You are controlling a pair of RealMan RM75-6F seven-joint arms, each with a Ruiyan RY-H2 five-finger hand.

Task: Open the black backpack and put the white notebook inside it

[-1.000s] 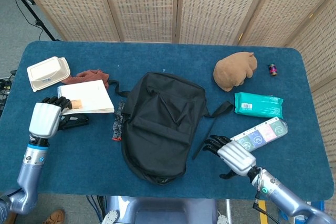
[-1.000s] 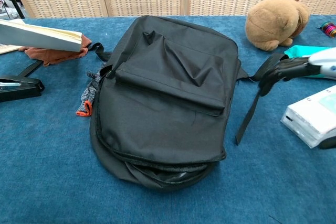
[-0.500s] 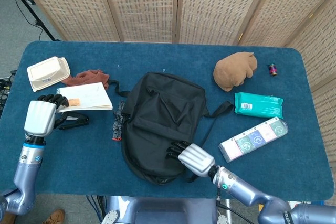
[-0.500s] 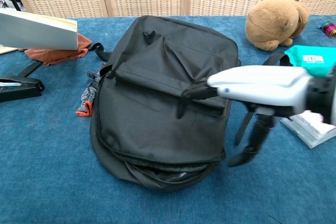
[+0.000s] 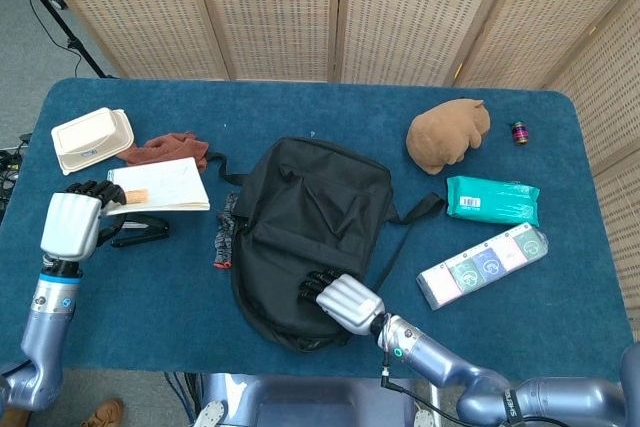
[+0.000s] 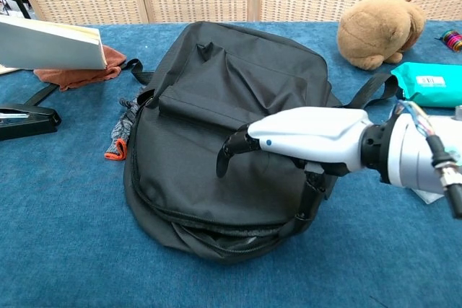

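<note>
The black backpack [image 5: 310,227] lies flat in the middle of the blue table, its main zipper partly gaping at the near end [image 6: 216,239]. My right hand [image 5: 345,302] hovers over its lower front, fingers [image 6: 229,151] spread and pointing left, thumb hanging down by the bag's right edge; it holds nothing. My left hand [image 5: 70,225] grips the white notebook [image 5: 160,185] by its left edge and holds it lifted off the table at the left. The chest view shows the notebook [image 6: 50,45] raised at the upper left.
A black stapler [image 5: 140,232] lies under the notebook, with a reddish cloth [image 5: 165,147] and a white clamshell box [image 5: 92,139] behind. A grey-orange item [image 5: 225,232] sits by the bag's left side. A brown plush [image 5: 448,134], a teal pack [image 5: 492,199] and a white box [image 5: 483,265] lie on the right.
My right hand swept left from the table's right side onto the backpack's lower front. My left hand drew the notebook a little left and up.
</note>
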